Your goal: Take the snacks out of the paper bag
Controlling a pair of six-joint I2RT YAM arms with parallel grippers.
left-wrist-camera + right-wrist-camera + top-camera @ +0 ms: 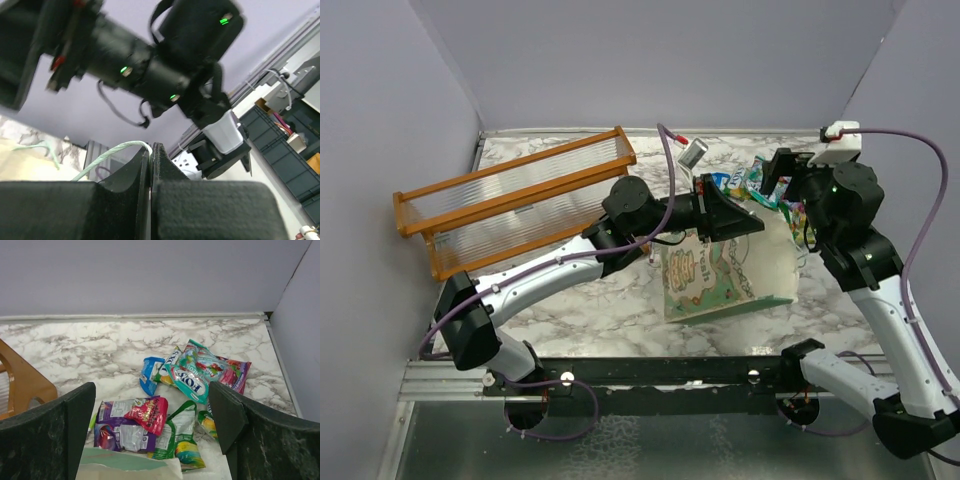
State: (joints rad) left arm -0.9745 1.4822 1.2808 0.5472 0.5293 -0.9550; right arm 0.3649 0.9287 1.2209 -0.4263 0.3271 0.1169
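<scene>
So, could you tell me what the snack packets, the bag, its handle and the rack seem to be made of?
The snack packets: likely plastic or foil film, glossy, crinkled, with glare. The bag: looks like printed paper, matte, holding sharp folds. The handle: thin pale-green twisted cord. The rack: orange frame, probably wood, around ribbed clear panels, likely plastic.
</scene>
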